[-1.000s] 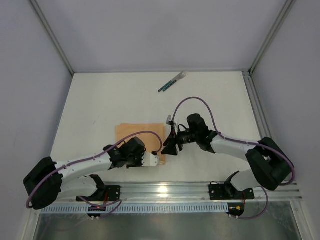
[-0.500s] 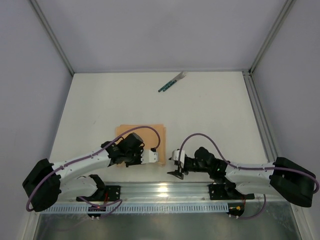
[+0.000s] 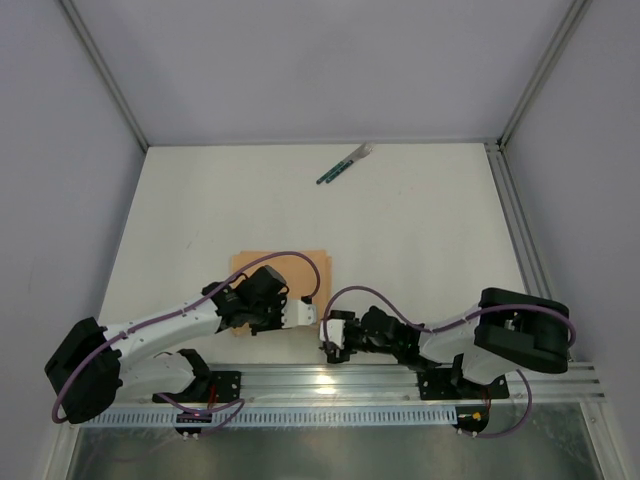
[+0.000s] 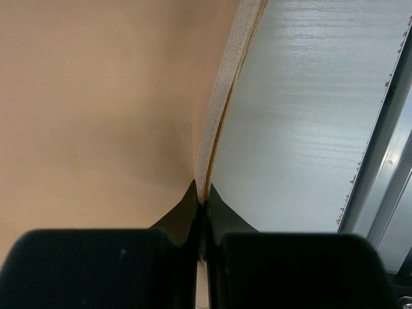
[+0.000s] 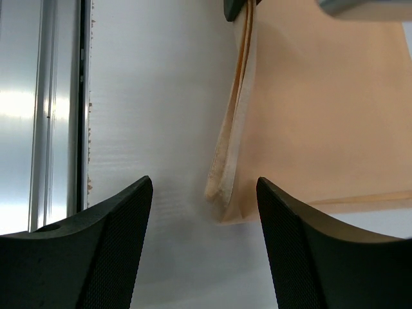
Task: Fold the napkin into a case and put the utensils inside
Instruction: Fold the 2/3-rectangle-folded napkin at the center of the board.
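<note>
The peach-tan napkin (image 3: pixel 283 265) lies folded near the table's front edge, partly under my left arm. My left gripper (image 3: pixel 314 314) is shut on the napkin's layered near edge (image 4: pixel 222 109), with the cloth pinched between the black fingertips (image 4: pixel 203 199). My right gripper (image 3: pixel 327 340) sits low by the napkin's near right corner (image 5: pixel 224 187) and is open, with that corner between its fingers and touching neither. The utensils (image 3: pixel 345 163), green-handled with pale ends, lie together far back on the table, away from both grippers.
An aluminium rail (image 3: pixel 330 380) runs along the near table edge, right in front of the right gripper (image 5: pixel 38 96). Metal frame posts (image 3: pixel 105 75) and grey walls close in the sides and back. Bare white table (image 3: pixel 420 230) lies between the napkin and the utensils.
My right arm has swung back from beside the napkin's right side to the front edge, dropped low at the near right corner, and opened wider. The left gripper kept its grip.
</note>
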### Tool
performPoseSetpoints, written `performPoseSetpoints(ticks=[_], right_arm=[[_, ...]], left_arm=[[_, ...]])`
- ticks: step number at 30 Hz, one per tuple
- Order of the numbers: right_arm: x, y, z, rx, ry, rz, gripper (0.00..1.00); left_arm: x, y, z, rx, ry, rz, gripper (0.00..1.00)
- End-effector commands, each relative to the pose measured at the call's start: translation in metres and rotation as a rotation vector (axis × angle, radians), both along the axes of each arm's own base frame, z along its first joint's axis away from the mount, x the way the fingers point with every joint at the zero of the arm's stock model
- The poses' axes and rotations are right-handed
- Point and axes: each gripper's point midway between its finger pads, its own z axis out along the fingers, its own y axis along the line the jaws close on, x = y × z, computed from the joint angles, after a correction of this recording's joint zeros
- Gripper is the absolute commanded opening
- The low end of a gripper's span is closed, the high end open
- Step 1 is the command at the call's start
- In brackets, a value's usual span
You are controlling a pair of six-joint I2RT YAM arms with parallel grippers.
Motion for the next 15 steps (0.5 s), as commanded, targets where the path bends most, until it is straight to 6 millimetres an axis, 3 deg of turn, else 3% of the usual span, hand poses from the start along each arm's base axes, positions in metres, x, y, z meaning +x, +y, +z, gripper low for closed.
performPoseSetpoints(ticks=[1, 6, 9, 15], right_arm=[[0.006, 0.025, 0.026, 0.087, -0.104, 0.019, 0.7], [0.011, 0.032, 0.019, 0.056, -0.106, -0.01, 0.68], [0.024, 0.025, 0.004, -0.01, -0.094, -0.097, 0.62], [0.028, 0.018, -0.012, -0.075, -0.05, -0.157, 0.49]], left_arm=[[0.002, -0.009, 0.013, -0.05, 0.002, 0.006, 0.0], [0.0, -0.009, 0.012, -0.05, 0.01, 0.004, 0.0], [0.0, -0.009, 0.014, -0.056, 0.006, -0.001, 0.0], [-0.003, -0.008, 0.017, -0.069, 0.018, -0.005, 0.0]])
